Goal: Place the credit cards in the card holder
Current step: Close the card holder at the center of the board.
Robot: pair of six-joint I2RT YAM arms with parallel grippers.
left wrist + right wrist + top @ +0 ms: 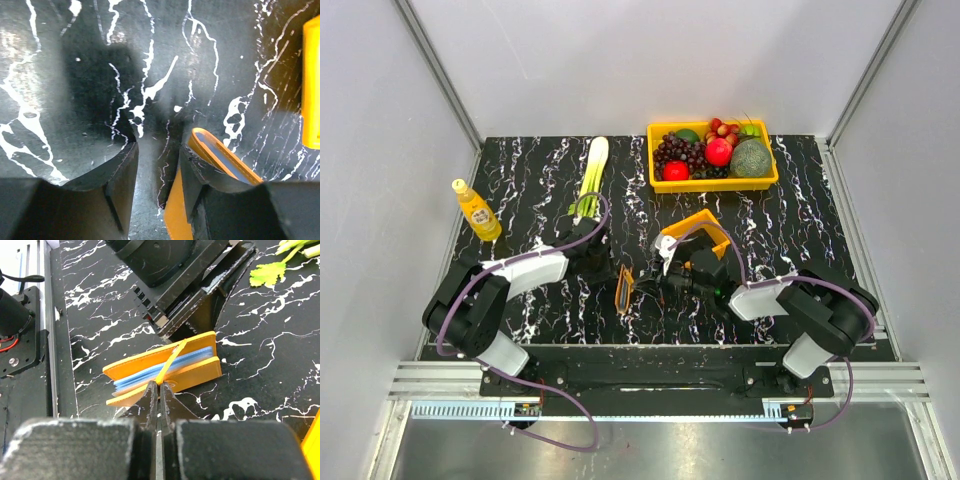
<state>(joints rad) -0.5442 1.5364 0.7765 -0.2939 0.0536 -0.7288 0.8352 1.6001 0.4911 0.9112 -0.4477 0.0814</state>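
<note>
Orange card holder (192, 371) stands on its long edge on the black table (260, 355), just ahead of the right gripper (160, 392), with pale blue cards (150, 376) tucked between its flaps. That gripper's jaws are pressed together, tips at the holder's strap (172, 356); whether they pinch it I cannot tell. Beyond the holder, the left gripper (157, 172) has its jaws apart, one flap lying against a finger.

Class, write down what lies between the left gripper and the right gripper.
The card holder, standing on edge with pale blue cards inside. The right wrist view shows it best, and the top view shows it too.
</note>
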